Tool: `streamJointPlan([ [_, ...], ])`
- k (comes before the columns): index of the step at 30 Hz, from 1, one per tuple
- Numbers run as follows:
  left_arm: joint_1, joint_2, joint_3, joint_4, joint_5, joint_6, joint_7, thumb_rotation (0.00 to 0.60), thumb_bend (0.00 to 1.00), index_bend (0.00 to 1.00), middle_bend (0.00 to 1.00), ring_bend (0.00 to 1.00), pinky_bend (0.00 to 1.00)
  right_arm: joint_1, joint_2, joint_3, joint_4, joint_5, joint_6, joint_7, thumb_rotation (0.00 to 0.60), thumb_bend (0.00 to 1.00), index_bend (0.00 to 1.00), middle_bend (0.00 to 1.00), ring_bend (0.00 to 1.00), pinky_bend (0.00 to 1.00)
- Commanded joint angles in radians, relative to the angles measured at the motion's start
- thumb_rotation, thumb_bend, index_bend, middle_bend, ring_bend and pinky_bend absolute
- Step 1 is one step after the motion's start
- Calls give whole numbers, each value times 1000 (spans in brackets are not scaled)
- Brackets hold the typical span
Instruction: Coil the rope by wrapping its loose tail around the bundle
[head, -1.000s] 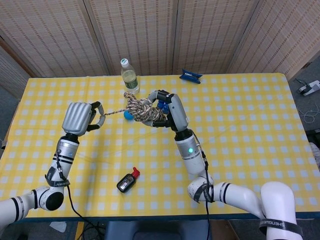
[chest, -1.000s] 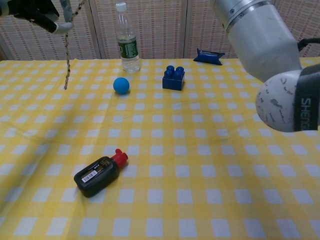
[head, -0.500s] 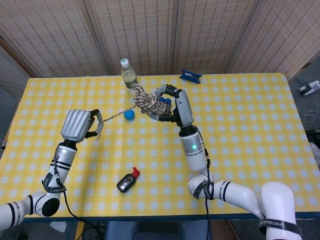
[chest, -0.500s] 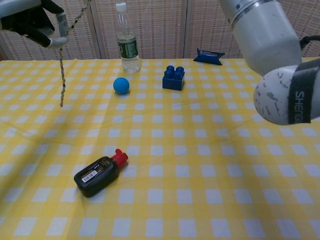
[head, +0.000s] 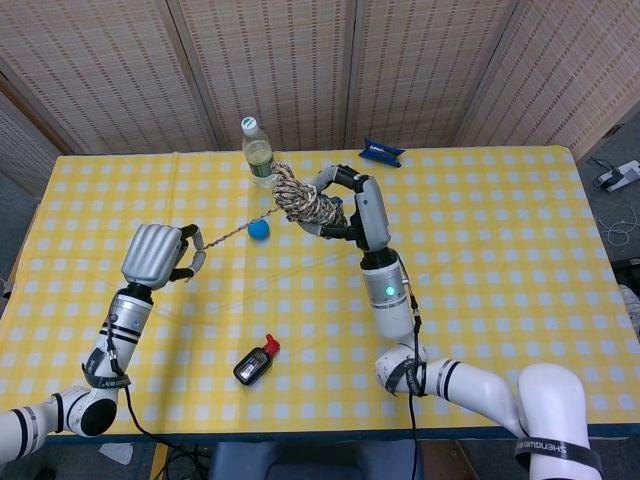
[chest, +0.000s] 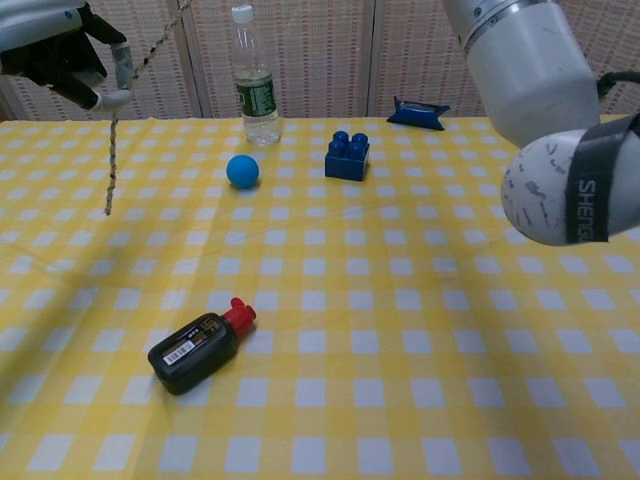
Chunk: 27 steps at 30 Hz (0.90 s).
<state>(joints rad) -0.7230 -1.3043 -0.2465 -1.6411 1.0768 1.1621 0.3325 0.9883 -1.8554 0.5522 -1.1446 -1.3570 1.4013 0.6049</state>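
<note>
Change: against the frame a second earlier, the right hand (head: 345, 205) carries the bundle (head: 305, 200) higher in the head view, toward the water bottle (head: 259, 152); the left hand (head: 158, 255) sits lower, and the tail (head: 232, 232) is drawn out longer.
Right hand: fingers wrapped around the bundle, held above the table (head: 500, 250) at upper centre.
Left hand: fingers curled on the tail; its free end (chest: 110, 170) dangles below, upper left of the chest view.
Risk: likely the tail slides out of the curled fingers, or the bundle loosens as tension rises.
Collision: a wide wrap could knock the bottle, the ball (chest: 242, 171) or the block (chest: 347, 155).
Room: the right half of the cloth has room; the small black bottle (head: 255, 363) lies near the lower edge.
</note>
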Motion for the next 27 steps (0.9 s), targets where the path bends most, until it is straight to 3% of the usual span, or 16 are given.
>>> streamJointPlan([
  [1, 2, 1, 0, -3, 2, 0, 2, 553, 388, 698, 916, 845, 929, 0, 3, -2, 1, 0, -4, 1, 600, 139, 870, 702, 531, 500],
  [5, 4, 3, -3, -7, 10, 1, -4, 541, 387, 672, 901, 835, 928, -5, 12, -18, -9, -9, -9, -2, 600, 138, 870, 702, 531, 500],
  [8, 8, 12, -4, -18, 15, -3, -15, 578, 382, 522, 827, 760, 893, -12, 26, -30, -25, -17, -12, -4, 600, 138, 870, 702, 530, 500],
  [13, 19, 38, 0, -33, 16, -12, -25, 600, 357, 273, 626, 560, 770, -31, 51, -54, -44, -33, -9, -27, 600, 138, 869, 702, 530, 500],
  [17, 31, 71, 6, -51, 6, -29, -32, 600, 331, 137, 404, 404, 577, -53, 89, -86, -61, -53, -18, -51, 600, 139, 870, 702, 531, 500],
  [22, 55, 108, 10, -63, 10, -18, -49, 600, 307, 47, 242, 260, 401, -89, 151, -128, -99, -77, -27, -84, 600, 138, 870, 702, 531, 500],
  [27, 88, 117, 19, -45, 32, 42, -38, 600, 307, 64, 233, 251, 388, -122, 207, -167, -136, -99, -34, -117, 600, 138, 870, 702, 531, 500],
])
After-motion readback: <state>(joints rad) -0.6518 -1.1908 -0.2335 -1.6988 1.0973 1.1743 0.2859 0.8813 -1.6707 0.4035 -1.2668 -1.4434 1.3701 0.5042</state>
